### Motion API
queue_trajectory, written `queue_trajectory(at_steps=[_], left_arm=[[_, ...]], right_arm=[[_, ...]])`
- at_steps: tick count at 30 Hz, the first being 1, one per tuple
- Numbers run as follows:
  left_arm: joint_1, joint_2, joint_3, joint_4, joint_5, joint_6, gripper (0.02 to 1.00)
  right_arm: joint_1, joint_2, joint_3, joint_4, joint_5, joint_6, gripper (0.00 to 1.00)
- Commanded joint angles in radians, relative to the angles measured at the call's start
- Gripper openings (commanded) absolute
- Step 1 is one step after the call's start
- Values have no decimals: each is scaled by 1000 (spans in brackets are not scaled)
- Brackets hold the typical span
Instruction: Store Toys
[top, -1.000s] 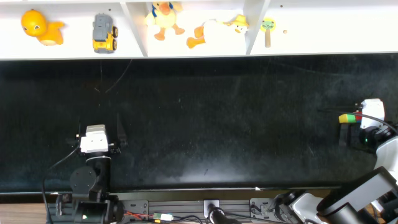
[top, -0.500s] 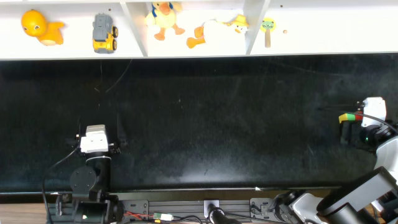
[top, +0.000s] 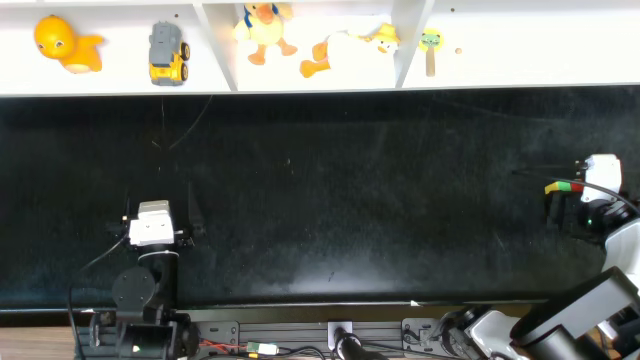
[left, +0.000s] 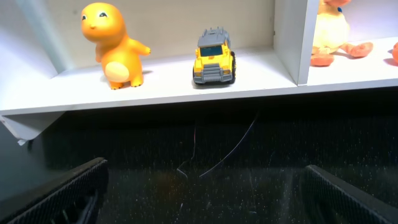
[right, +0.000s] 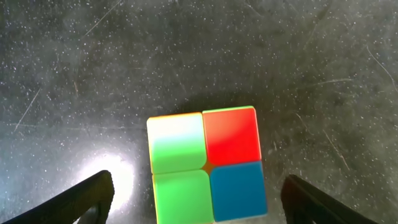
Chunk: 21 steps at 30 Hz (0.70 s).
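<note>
So the cube (right: 207, 165) lies flat on the desk (right: 93, 62) right under the right gripper (right: 202, 198). Its 2 fingers are spread wide, 1 either side, touching nothing, so I'd guess it's lined up for a grab before the trip to the shelf (left: 161, 93). The left gripper (left: 199, 199) is spread too and holds nothing. It's parked facing the truck (left: 214, 57), well short of it, probably just keeping clear. The right wrist view gives the gaps beside the cube, while the top view gives how far ahead the shelf sits.
</note>
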<state>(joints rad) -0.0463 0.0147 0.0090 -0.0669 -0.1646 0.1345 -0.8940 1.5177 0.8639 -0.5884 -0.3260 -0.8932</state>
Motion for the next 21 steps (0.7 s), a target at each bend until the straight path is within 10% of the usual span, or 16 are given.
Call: queue_trajectory(at_steps=[1, 16, 21], left_arm=[[-5, -12, -1, -3, 6, 15, 998], [-5, -12, -1, -3, 6, 15, 998], [-5, -12, -1, -3, 6, 15, 998]], right_arm=[[3, 35, -2, 12, -24, 8, 873], [3, 46, -2, 24, -24, 19, 673], [3, 46, -2, 25, -24, 26, 443]])
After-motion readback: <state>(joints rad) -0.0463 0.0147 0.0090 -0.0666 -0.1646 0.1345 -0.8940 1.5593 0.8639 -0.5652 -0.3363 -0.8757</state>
